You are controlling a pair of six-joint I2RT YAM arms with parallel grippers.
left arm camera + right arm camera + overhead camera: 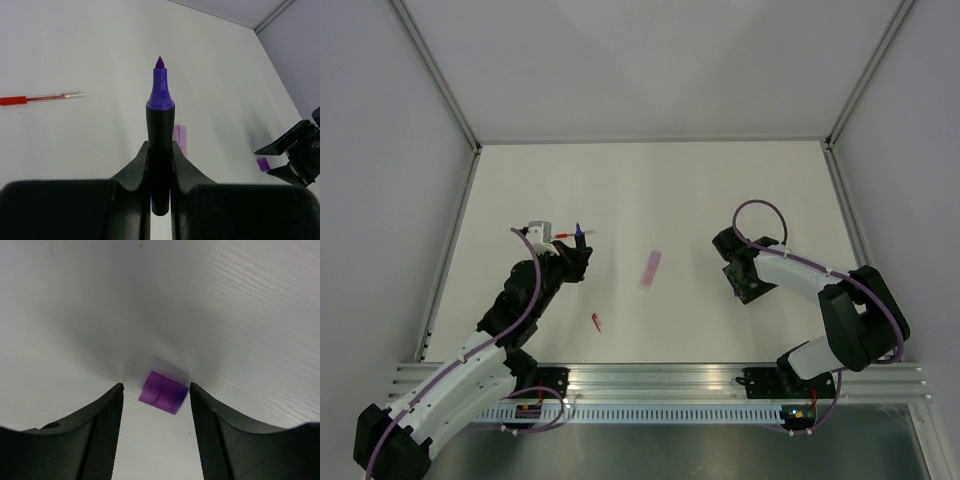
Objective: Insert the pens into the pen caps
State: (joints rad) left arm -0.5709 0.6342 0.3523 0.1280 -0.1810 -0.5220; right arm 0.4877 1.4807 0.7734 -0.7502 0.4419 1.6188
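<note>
My left gripper (572, 255) (160, 148) is shut on a marker (160, 120) with a black barrel and a bare purple tip (578, 232), held above the table. The thin red pen (566, 236) (40, 98) lies flat just left of it. A pale pink/lilac short thick piece (650, 270) (180, 138) lies mid-table. The tiny red cap (596, 321) lies nearer the front. My right gripper (744, 284) (156, 389) is open and low, its fingers either side of the stubby dark purple cap (164, 393) (263, 164), which lies on its side untouched.
White table with grey walls on three sides and a metal rail (650, 380) along the near edge. The right gripper also shows in the left wrist view (295, 155) at far right.
</note>
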